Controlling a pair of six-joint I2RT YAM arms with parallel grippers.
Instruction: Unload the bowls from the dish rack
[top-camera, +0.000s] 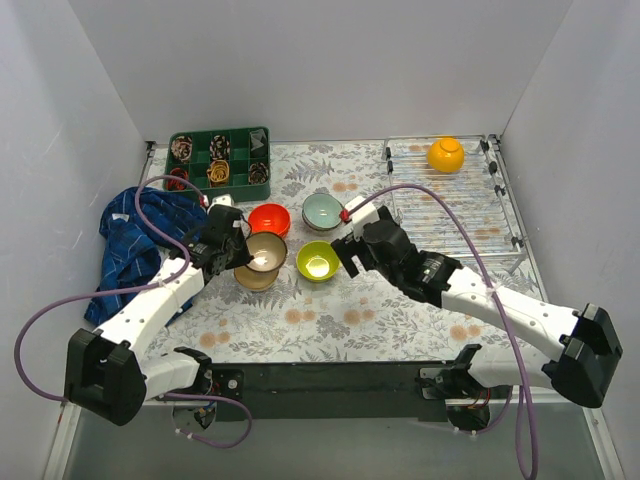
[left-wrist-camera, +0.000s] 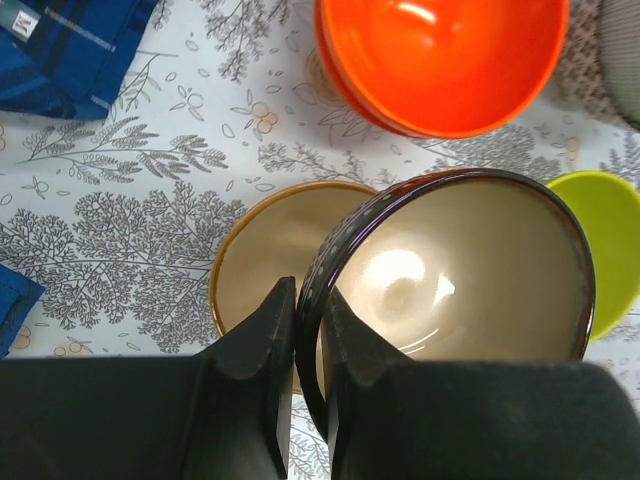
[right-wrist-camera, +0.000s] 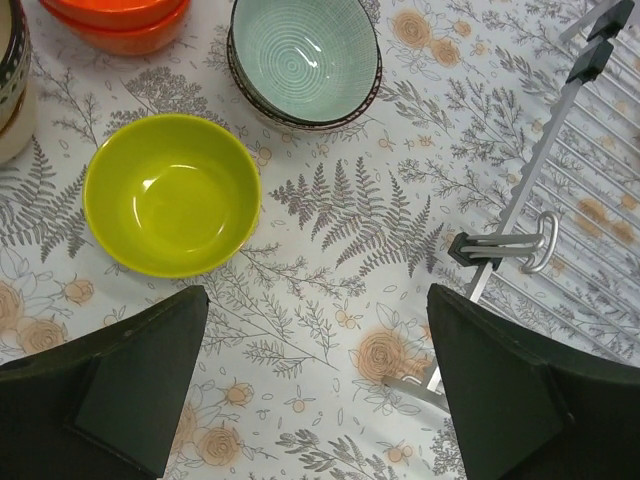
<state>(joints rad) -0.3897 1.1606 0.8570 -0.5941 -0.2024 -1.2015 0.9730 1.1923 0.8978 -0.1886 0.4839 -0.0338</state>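
1. Top view: the lime green glossy round bowl (top-camera: 318, 261) sits mid-table on the leaf-printed table cover (top-camera: 330, 330), with open cover between it and the arm bases
   - Right of it and farther back lies the flat silver wire dish rack (top-camera: 470, 215), with thin parallel bars and a low rim; one yellow-orange round bowl (top-camera: 445, 154) stands at its far end
   - Just behind it are a red-orange glossy bowl (top-camera: 269, 219) and a pale mint bowl (top-camera: 322, 210)
   - Left of it, the left gripper (top-camera: 243, 258) holds a dark brown bowl with a cream inside (top-camera: 266, 248) above a beige bowl (top-camera: 255, 277)
   - The right gripper (top-camera: 345, 258) hangs just right of it
   - Farther left lie a rumpled blue cloth (top-camera: 140, 235) and a green plastic compartment tray (top-camera: 220, 160)
2. Left wrist view: the jaws are pinched narrow on the tilted dark brown bowl's rim
   - I cannot tell whether this bowl touches the beige one beneath it
   - The lime green bowl is cut off at the right edge
   - The red-orange bowl lies beyond it and looks like two nested bowls
3. Right wrist view: the jaws are spread wide over bare cover, with the lime green bowl just ahead of the left finger
   - The mint bowl has fine ribbing and nests in a darker bowl that is mostly hidden
   - The rack's edge is cropped on the right
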